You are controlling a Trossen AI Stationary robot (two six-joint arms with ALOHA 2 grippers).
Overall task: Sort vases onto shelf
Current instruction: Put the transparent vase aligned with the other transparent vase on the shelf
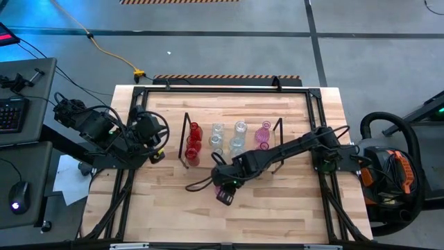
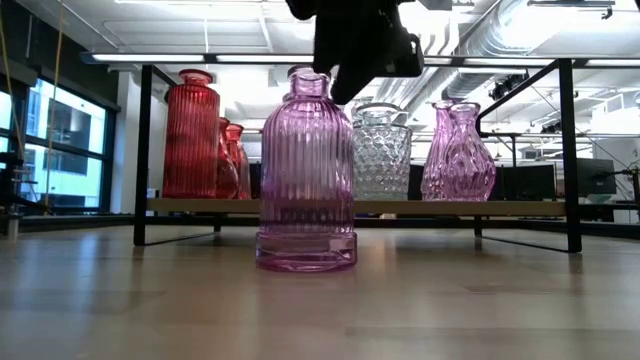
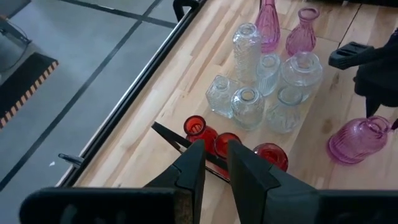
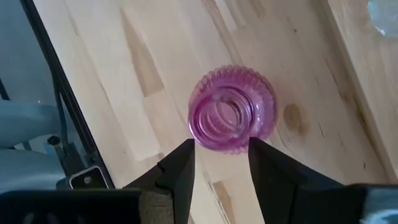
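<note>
Pink ribbed glass vase (image 2: 306, 175) stands alone on the wooden desk (image 1: 277, 208) just in front of the wire-framed shelf (image 2: 370, 206), right end effector (image 4: 219, 167) open above it, gripping nothing; red, clear and pink vases already shelved, this one apparently left.

An open-plan lab or office: exposed ceiling ducts (image 2: 560, 30), tall windows (image 2: 60, 140), keyboard (image 1: 12, 114) nearby.
</note>
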